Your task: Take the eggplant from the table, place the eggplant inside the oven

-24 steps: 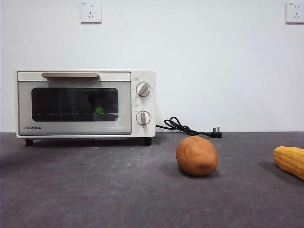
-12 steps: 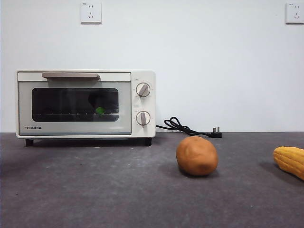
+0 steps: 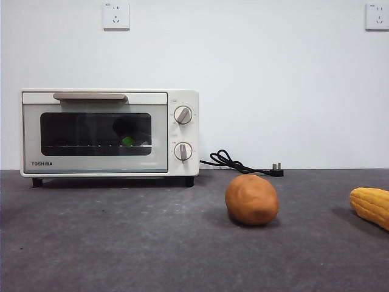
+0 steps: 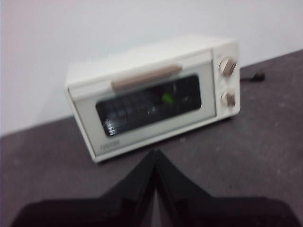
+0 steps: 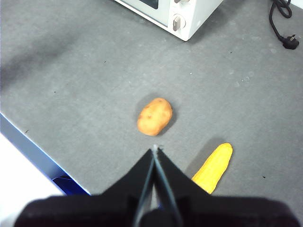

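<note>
The cream-white oven stands at the back left of the dark grey table with its door closed. Through the glass I see the eggplant inside on the rack, a dark shape with a bright green stem end. In the left wrist view the oven is ahead and the eggplant's green stem shows behind the glass. My left gripper is shut and empty, away from the door. My right gripper is shut, high above the table.
An orange-brown potato lies mid-table, also seen from above as the potato. A yellow corn cob lies at the right edge, the same corn cob near my right gripper. A black power cord trails behind the oven. The table's front edge is close.
</note>
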Available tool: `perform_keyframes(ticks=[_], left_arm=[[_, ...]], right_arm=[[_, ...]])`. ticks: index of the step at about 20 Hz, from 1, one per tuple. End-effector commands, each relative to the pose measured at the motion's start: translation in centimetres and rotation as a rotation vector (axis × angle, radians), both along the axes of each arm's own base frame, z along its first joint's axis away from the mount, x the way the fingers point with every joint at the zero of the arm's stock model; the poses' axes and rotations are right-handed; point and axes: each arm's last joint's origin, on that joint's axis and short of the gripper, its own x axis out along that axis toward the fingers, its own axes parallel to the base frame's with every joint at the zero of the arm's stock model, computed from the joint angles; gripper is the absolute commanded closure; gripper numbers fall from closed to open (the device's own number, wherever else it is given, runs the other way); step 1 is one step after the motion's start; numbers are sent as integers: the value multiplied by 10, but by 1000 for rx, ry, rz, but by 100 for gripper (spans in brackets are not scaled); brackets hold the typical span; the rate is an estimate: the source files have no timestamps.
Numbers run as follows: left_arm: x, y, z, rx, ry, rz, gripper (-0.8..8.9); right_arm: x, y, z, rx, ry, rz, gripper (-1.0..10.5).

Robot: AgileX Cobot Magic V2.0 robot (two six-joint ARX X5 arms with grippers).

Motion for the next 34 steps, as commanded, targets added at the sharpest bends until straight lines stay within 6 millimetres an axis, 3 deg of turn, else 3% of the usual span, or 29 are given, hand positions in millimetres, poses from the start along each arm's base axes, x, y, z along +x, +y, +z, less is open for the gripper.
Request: perform_keyframes(ticks=[1,5,10,31,34], left_arm=[[3,1,-19,-40,30,36,818],[7,4,-55,-104,86,103,818],[10,4,-79,-155,140,129,818],[11,6,-81,-172,169,174,818],[11,6,-81,-172,169,174,818]], right_arm=[[0,0,-3,-14,27,-7,946],[0,0,-3,-14,27,-7,946],[0,0,-3,-14,27,-7,946],[0,3,-4,-16,33,10,946],[1,-1,-4,-54,-2,-47,946]])
